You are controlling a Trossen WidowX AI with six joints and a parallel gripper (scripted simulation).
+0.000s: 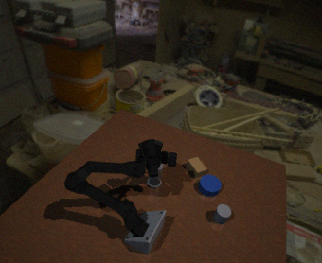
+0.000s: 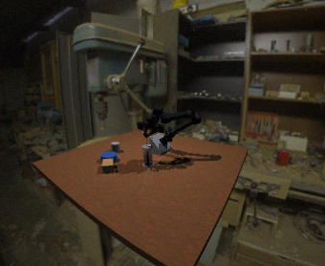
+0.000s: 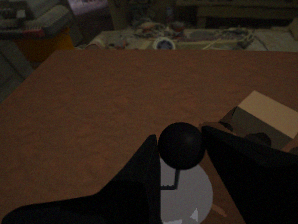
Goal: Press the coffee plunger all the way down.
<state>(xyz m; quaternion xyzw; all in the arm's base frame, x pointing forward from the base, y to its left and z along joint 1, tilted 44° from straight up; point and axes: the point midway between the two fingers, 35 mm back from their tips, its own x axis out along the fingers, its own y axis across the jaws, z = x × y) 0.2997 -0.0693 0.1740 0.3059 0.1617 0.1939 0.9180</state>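
Note:
The coffee press (image 1: 154, 180) (image 2: 147, 156) (image 3: 184, 196) stands upright near the middle of the brown table (image 1: 251, 227) (image 2: 177, 210) (image 3: 100, 100). Its black round plunger knob (image 3: 180, 145) sits between my two dark fingers in the wrist view. My gripper (image 3: 178, 136) (image 1: 155, 166) (image 2: 147, 133) is shut on that knob, directly above the press. The thin plunger rod (image 3: 175, 180) shows below the knob, over the pale lid. In the top and exterior views the knob itself is hidden by the gripper.
A tan wooden block (image 1: 196, 166) (image 2: 108, 165) (image 3: 265, 117) lies just right of the press. A blue round lid (image 1: 209, 184) (image 2: 109, 156) and a small grey cylinder (image 1: 222, 213) (image 2: 115, 146) sit further right. The arm's grey base (image 1: 146, 232) (image 2: 159, 144) stands at the table's front.

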